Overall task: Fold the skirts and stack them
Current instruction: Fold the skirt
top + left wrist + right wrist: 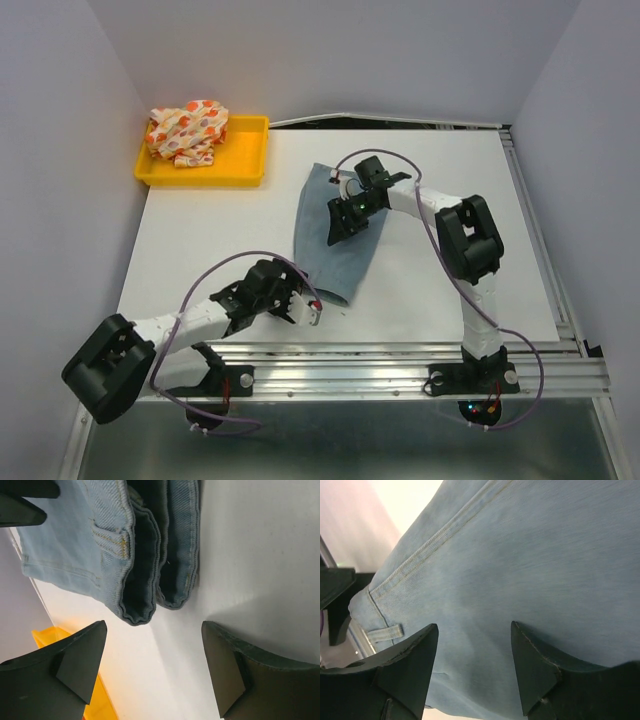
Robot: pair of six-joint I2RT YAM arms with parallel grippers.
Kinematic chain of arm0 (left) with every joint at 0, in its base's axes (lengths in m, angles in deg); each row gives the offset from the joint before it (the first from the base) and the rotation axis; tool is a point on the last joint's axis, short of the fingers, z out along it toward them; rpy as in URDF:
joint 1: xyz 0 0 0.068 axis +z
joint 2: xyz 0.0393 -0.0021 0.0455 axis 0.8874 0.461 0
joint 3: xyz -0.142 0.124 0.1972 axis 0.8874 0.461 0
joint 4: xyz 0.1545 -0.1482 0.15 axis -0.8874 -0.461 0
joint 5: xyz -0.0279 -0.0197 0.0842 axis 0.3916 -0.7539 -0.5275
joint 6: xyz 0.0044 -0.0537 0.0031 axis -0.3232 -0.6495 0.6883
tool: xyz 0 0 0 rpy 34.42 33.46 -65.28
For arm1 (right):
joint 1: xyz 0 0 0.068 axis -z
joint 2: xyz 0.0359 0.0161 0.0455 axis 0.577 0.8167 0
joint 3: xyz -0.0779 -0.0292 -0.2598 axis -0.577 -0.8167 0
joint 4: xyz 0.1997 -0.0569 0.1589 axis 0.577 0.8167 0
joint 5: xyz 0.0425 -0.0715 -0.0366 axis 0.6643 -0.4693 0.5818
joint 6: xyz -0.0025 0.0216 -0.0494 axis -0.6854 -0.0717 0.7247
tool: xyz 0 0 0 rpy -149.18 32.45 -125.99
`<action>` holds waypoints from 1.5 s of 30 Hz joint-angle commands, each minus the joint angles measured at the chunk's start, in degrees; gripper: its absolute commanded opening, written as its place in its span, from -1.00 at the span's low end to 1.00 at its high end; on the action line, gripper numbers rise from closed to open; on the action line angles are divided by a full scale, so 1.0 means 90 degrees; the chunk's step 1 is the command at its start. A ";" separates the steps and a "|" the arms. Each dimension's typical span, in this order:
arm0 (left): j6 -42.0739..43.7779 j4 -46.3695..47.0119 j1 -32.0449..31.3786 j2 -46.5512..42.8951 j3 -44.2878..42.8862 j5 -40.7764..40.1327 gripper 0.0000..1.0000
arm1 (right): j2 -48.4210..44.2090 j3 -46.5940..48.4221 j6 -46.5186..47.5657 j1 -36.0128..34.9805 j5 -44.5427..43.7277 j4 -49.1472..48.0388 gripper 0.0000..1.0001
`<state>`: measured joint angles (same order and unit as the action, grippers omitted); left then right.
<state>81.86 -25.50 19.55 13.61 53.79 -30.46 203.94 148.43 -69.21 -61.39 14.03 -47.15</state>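
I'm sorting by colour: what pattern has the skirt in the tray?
The skirt is white with orange and red spots; top external view.

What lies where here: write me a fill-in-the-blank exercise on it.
The spotted skirt lies in the ____ tray.
The denim skirt lies on the table, outside the ____.
The left gripper and the right gripper both stand ____.
Missing words: yellow; tray; open.
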 commanded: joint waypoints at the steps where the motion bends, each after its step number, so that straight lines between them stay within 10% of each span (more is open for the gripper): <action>1: 0.0104 0.0584 0.0149 0.0790 -0.0140 0.0149 0.79 | 0.0072 -0.0297 -0.0015 -0.0394 0.0450 0.0142 0.29; 32: -0.0833 0.0733 -0.1354 0.1594 -0.0853 0.0851 0.97 | 0.1275 -0.0366 -0.0640 -0.0395 0.0177 -0.0190 0.09; 45: -0.2220 0.0574 -0.2194 0.2119 -0.1303 -0.0212 0.97 | 0.1315 -0.0483 -0.0806 -0.0395 0.0128 -0.0199 0.04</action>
<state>67.78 -18.33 0.73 29.07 43.95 -28.69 210.61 147.78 -78.71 -63.78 25.07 -50.89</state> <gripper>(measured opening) 0.985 0.514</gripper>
